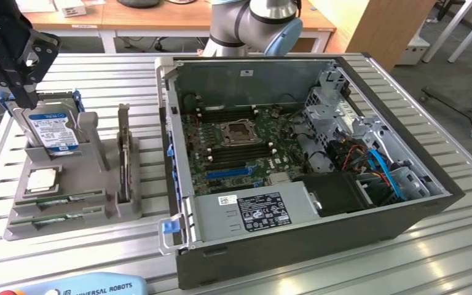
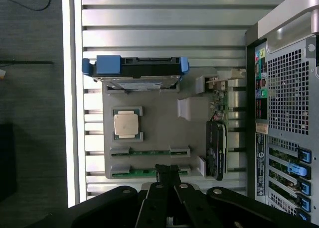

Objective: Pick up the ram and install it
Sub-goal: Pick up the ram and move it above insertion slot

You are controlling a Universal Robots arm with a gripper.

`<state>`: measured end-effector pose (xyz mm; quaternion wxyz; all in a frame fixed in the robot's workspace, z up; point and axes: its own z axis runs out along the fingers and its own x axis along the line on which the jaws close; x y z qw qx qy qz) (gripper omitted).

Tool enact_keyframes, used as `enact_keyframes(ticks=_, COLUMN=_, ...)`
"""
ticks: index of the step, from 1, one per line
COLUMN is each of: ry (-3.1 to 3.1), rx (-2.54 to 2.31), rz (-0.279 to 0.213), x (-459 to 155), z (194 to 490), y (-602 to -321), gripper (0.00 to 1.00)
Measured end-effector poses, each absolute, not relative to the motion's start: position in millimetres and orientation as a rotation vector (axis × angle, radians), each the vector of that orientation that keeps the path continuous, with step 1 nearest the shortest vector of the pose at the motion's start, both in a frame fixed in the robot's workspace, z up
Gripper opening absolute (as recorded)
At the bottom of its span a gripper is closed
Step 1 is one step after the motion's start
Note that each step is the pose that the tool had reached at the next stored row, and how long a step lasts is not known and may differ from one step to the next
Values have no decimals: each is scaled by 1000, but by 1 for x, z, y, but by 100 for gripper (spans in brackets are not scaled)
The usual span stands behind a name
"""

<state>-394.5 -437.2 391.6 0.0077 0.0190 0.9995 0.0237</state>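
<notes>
Ram [image 2: 149, 152] lies flat in tray [image 2: 159, 131], in slot next to processor chip [image 2: 126, 124]. Second stick [image 2: 144, 173] in tray's outermost slot. Fingers [image 2: 162, 175] closed, empty, hang above tray over second stick. Open computer case [image 1: 302, 258] beside tray on table [image 1: 88, 80]. Pick-up not yet done; install all left.

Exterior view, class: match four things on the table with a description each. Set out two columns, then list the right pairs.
Column one:
1 hard drive
2 processor chip
3 ram
4 computer case

Column two:
A lies flat, square and silver
B large and dark, lying open
C stands upright, blue-white label
D long, thin and green

Pairs: 1-C, 2-A, 3-D, 4-B
</notes>
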Motion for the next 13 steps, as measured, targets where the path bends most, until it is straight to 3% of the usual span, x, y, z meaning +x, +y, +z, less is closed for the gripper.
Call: enact_keyframes(ticks=13, ry=3123, rx=-192, rz=76, x=-394, z=391, y=-437, gripper=10)
